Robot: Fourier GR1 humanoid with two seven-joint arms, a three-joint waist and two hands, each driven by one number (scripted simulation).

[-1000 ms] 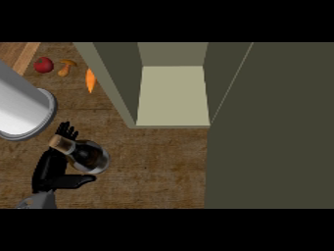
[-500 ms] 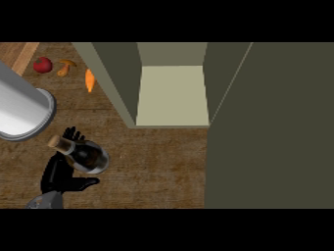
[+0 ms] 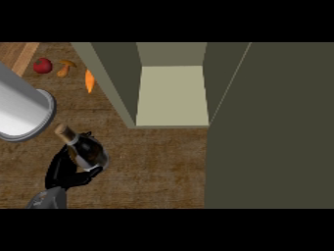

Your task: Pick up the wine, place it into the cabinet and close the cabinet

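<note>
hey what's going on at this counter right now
The robot's left hand has its fingers curled round a dark wine bottle, cork end pointing up and left, over the wooden counter. The cabinet ahead stands open with its shelf bare, its big door swung out to the right. The bottle is not yet inside. A grey cylinder sits at left, with an apple, a mushroom and a carrot behind it.

The wine [image 3: 84,147] is a dark bottle with a tan cork top, tilted with its neck toward the upper left, at the lower left. The cabinet [image 3: 173,95] stands open, its pale shelf bare, its door [image 3: 281,127] swung out at right.
</note>
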